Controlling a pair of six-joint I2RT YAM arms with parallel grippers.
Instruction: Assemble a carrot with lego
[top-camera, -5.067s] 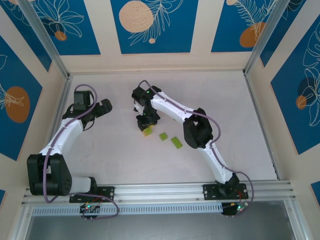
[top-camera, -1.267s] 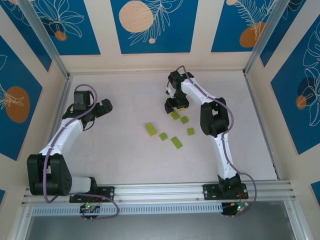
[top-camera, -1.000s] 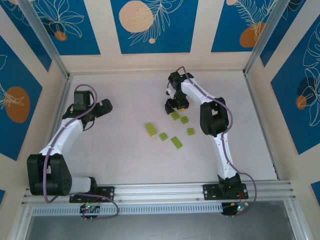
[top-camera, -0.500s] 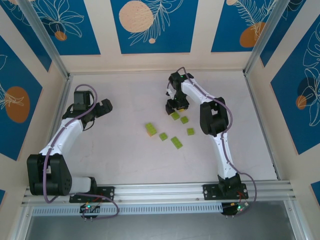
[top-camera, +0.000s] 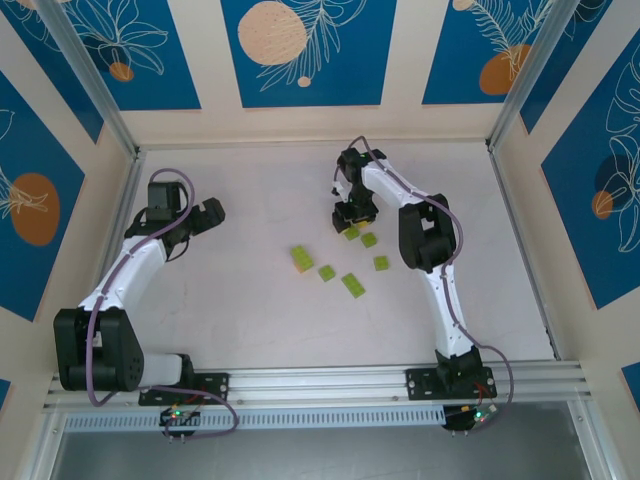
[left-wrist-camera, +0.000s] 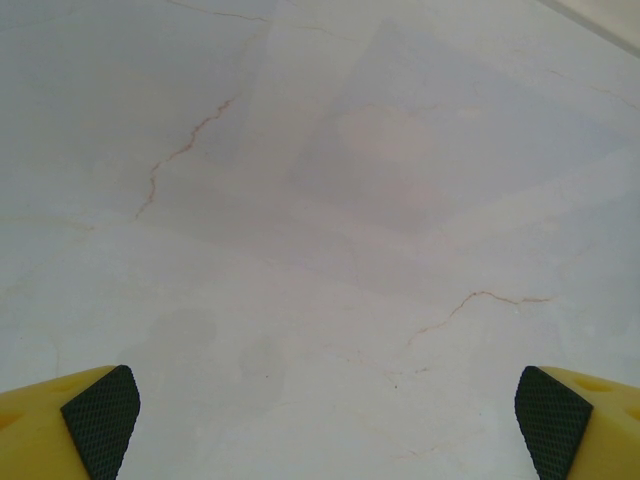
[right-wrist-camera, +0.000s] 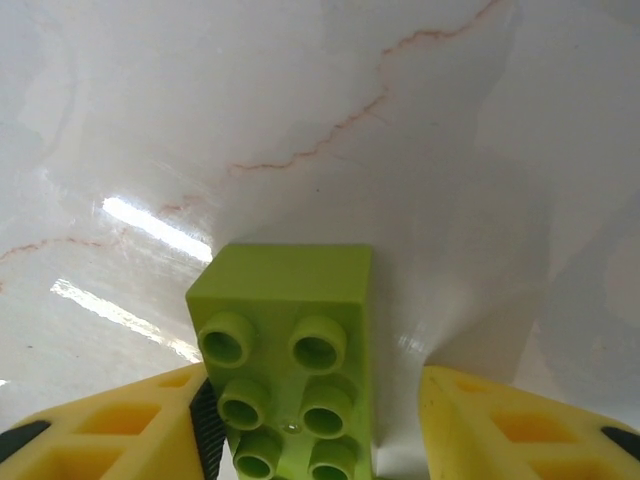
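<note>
Right hand (right-wrist-camera: 315, 420) straddles the oblong lime-green brick (right-wrist-camera: 285, 340), partly open and off-centre. Uneven closure could twist the brick out of the grip.

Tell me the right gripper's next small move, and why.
Probably close fully on the green brick: the right gripper straddles it, one finger against its side, a gap at the other.

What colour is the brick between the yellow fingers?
The brick is lime green, clearest in the right wrist view.
</note>
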